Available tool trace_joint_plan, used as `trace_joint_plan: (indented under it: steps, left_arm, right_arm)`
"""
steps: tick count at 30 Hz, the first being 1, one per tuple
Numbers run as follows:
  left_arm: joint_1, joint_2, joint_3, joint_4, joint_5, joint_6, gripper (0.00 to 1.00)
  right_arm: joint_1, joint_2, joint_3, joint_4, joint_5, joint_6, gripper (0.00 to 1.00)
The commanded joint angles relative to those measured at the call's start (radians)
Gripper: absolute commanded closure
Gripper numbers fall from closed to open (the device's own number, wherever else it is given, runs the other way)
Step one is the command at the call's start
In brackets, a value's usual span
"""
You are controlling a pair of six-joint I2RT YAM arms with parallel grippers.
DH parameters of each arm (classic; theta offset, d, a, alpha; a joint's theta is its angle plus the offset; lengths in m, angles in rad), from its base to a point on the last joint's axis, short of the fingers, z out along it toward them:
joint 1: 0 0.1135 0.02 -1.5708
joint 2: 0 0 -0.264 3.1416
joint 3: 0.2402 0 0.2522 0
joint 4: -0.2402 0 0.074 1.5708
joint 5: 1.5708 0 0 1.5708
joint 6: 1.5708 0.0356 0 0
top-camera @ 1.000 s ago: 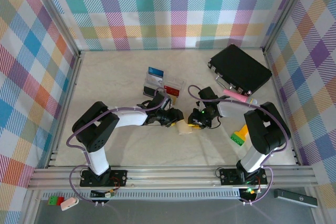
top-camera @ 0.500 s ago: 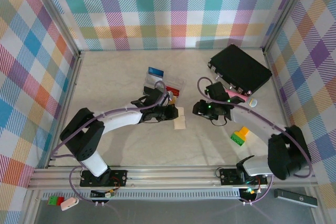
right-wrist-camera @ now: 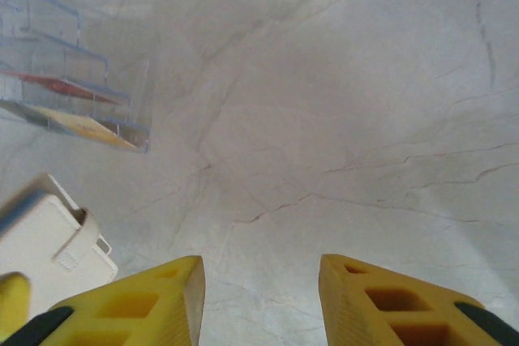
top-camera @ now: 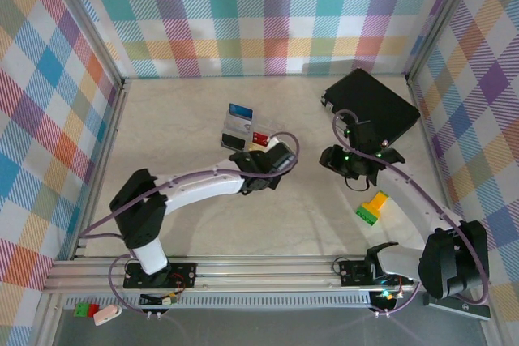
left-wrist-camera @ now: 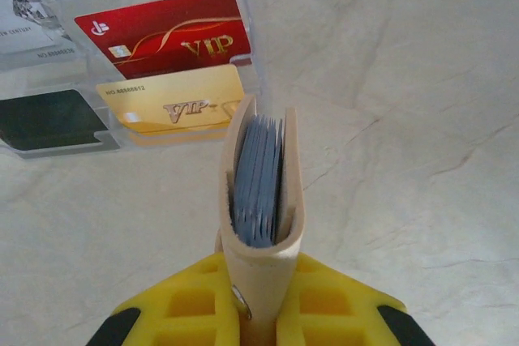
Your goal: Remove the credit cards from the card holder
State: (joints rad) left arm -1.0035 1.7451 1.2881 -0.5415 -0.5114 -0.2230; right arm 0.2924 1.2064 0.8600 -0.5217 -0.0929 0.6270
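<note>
My left jaws are clamped on the card holder [left-wrist-camera: 261,200], which stands edge-on just in front of the clear tray [left-wrist-camera: 250,54], with bluish cards [left-wrist-camera: 258,176] tucked in its fold. A gold card [left-wrist-camera: 170,107] and a red card [left-wrist-camera: 162,30] lie in the tray. My right jaws stand apart, gripping nothing, over bare desk [right-wrist-camera: 340,119] right of the tray.

Top external: looks steeply down from above and behind the arm bases, over the whole bench [top-camera: 308,224]. Left wrist: looks close past the left gripper [left-wrist-camera: 259,313] onto card holder [left-wrist-camera: 263,241] and clear tray [left-wrist-camera: 247,14]. Right wrist: faces bench low over the right gripper [right-wrist-camera: 259,297], sharing that clear tray [right-wrist-camera: 49,30] and card holder [right-wrist-camera: 53,241] at left.
</note>
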Motion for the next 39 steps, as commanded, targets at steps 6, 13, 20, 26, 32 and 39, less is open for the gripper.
trace_joint_plan:
  steps: [6, 13, 20, 26, 32, 39]
  left_arm:
    - [-0.087, 0.158, 0.069, -0.042, -0.116, 0.01, 0.84]
    - [-0.088, 0.071, -0.048, 0.119, 0.185, -0.127, 0.54]
    - [-0.036, -0.063, -0.098, 0.087, 0.307, -0.352, 0.3]
    - [0.043, -0.237, -0.198, 0.049, 0.368, -0.514, 0.1]
    - [0.083, -0.378, -0.363, 0.118, 0.307, -0.57, 0.03]
    - [0.174, -0.518, -0.509, 0.159, 0.296, -0.645, 0.0]
  right_arm:
    - [-0.073, -0.04, -0.032, -0.009, 0.023, 0.011, 0.58]
    - [-0.075, -0.014, -0.029, -0.014, 0.033, -0.015, 0.58]
    - [-0.051, 0.043, 0.029, -0.051, -0.071, -0.021, 0.52]
    - [0.049, 0.148, 0.08, -0.098, -0.118, 0.003, 0.48]
    - [0.201, 0.221, 0.086, -0.001, -0.082, -0.009, 0.43]
    - [0.3, 0.361, 0.171, -0.026, 0.072, 0.014, 0.38]
